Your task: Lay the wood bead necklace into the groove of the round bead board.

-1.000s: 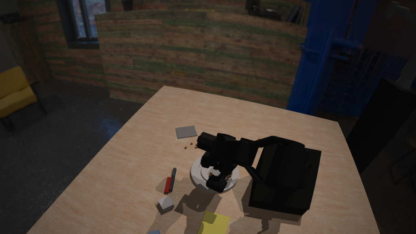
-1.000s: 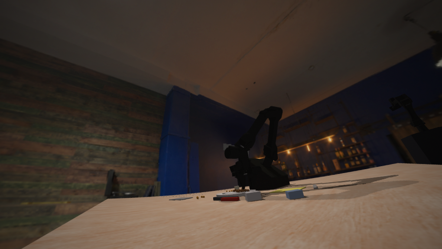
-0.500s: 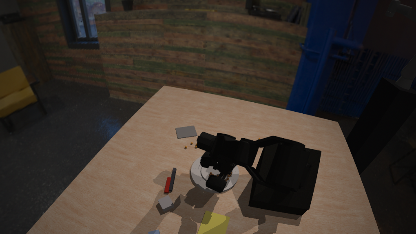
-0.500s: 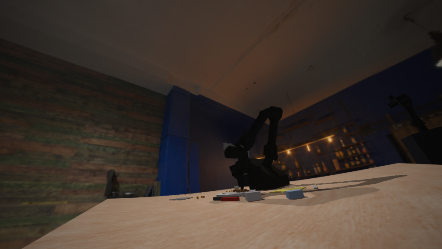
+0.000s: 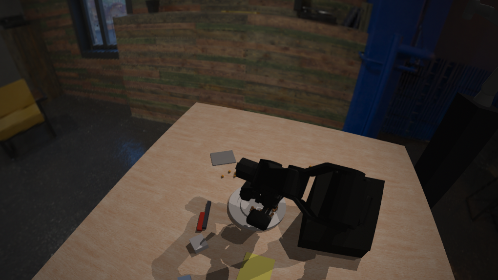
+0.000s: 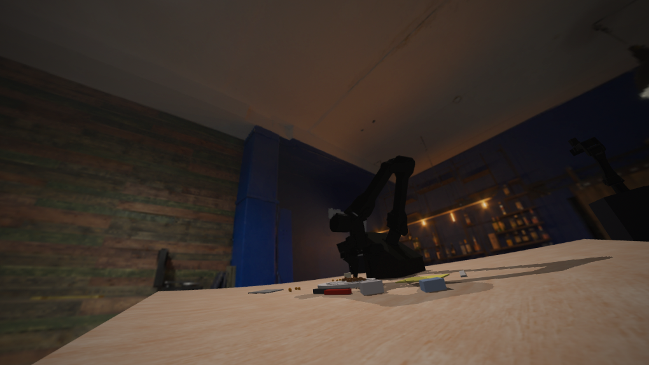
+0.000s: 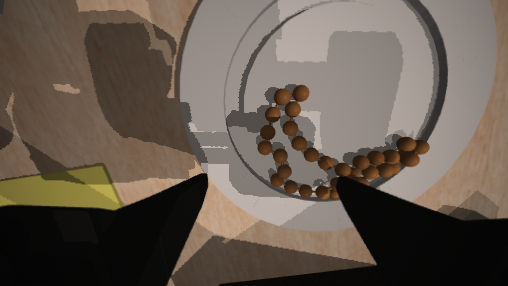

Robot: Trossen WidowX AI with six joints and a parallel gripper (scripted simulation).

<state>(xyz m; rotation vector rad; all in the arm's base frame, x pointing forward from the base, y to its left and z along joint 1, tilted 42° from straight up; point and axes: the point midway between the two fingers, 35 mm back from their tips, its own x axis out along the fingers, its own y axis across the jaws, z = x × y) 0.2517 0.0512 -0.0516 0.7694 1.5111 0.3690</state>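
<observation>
The round grey bead board [image 7: 330, 100] lies on the table and fills most of the wrist view; it also shows under the arm in the top view [image 5: 240, 209]. The brown wood bead necklace [image 7: 325, 150] lies bunched on the board, along the near part of its ring groove and onto the inner disc. My gripper [image 7: 272, 181] is open just above the board's near edge, with the two fingers spread on either side of the beads and nothing between them. In the exterior view the gripper [image 6: 355, 268] points down at the board [image 6: 345, 284].
A few loose beads [image 5: 228, 172] lie beyond the board near a flat grey tile [image 5: 222, 157]. A red and grey bar [image 5: 203, 220], a grey cube [image 5: 198, 242] and a yellow sheet [image 5: 256, 267] lie nearby. The black robot base [image 5: 341, 212] stands to the right.
</observation>
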